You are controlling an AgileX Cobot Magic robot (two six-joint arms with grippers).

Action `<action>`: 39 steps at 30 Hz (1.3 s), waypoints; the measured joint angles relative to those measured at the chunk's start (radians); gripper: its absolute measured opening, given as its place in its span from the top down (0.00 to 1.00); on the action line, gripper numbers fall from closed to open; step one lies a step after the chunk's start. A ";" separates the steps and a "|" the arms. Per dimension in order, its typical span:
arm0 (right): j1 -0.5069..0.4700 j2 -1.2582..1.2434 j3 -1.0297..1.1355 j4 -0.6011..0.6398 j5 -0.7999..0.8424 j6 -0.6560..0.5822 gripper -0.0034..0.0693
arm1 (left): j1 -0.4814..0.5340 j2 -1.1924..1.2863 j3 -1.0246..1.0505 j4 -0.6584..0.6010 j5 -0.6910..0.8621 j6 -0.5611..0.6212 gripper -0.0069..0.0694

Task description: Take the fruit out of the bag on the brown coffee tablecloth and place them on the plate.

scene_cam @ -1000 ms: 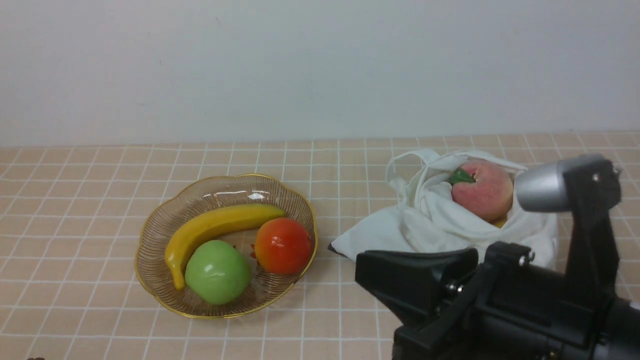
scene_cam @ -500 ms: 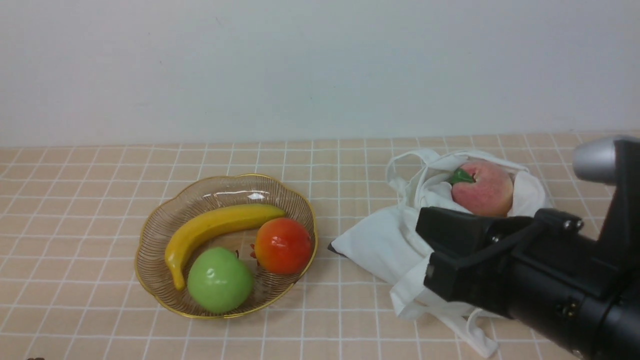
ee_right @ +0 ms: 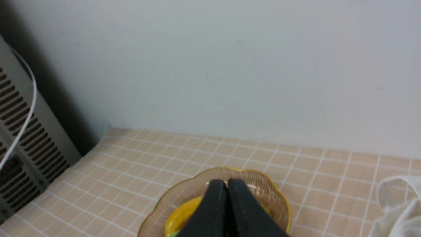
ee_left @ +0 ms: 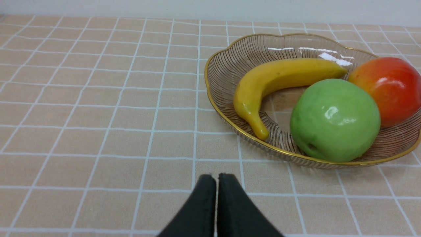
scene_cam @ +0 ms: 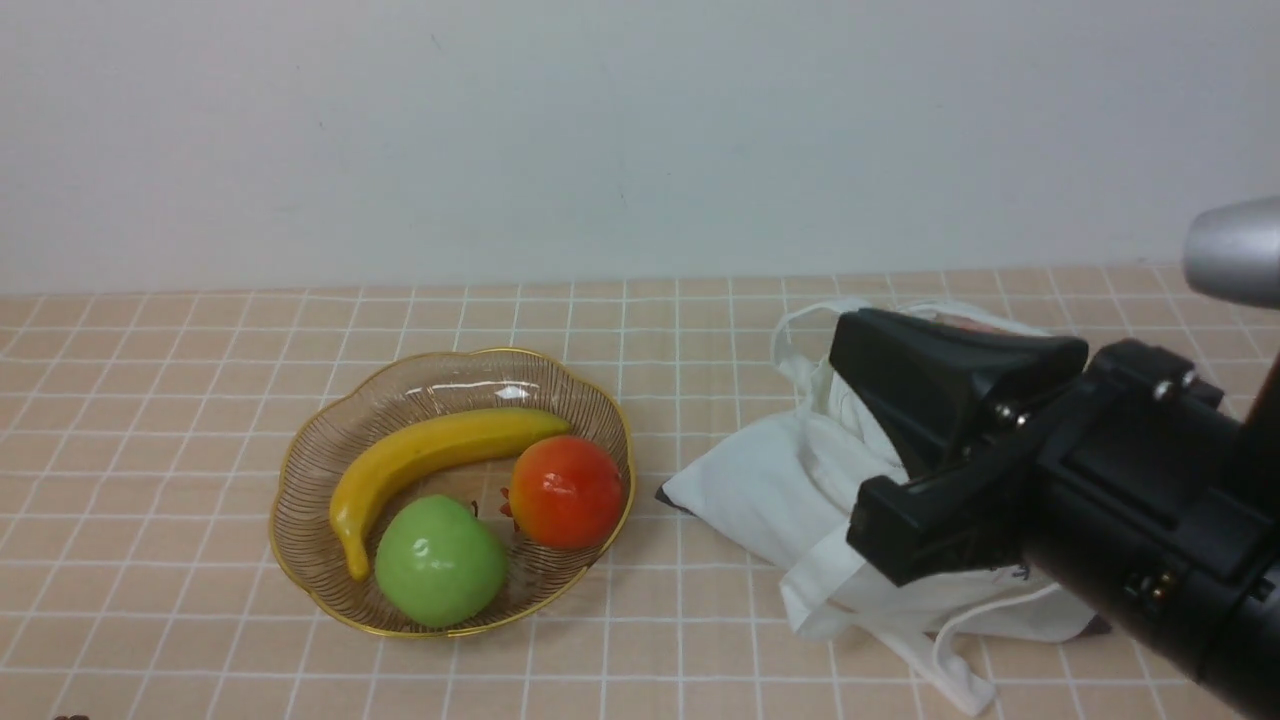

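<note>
The right pincer (ee_right: 227, 186) has its two black jaws pressed together and holds nothing. The left pincer (ee_left: 216, 179) is closed and empty as well, low over the checked tablecloth (ee_left: 98, 115) near the plate (ee_left: 227, 62). I judge the step is to fetch what remains in the white cloth bag (scene_cam: 790, 480), so the right jaws should first open wide, then enter the bag mouth without catching the strap (scene_cam: 955, 683). The bag lies off the line of the right pincer, which points towards the plate holding the banana (scene_cam: 440, 450), green apple (scene_cam: 438, 560) and red-orange fruit (scene_cam: 566, 492). The right arm hides any fruit inside the bag.
</note>
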 joint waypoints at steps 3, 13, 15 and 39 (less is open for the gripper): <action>0.000 -0.002 0.000 -0.157 0.013 0.100 0.97 | 0.000 0.000 0.000 0.000 0.000 0.000 0.92; 0.000 -0.002 0.000 -0.799 0.172 0.664 0.97 | 0.000 0.000 0.000 0.000 0.000 0.000 0.92; 0.000 -0.002 0.000 -1.023 0.213 0.869 0.97 | 0.000 0.000 0.000 0.000 0.000 0.000 0.92; -0.247 -0.083 0.001 -1.362 0.529 1.103 0.97 | 0.000 0.000 0.000 0.000 0.000 0.000 0.92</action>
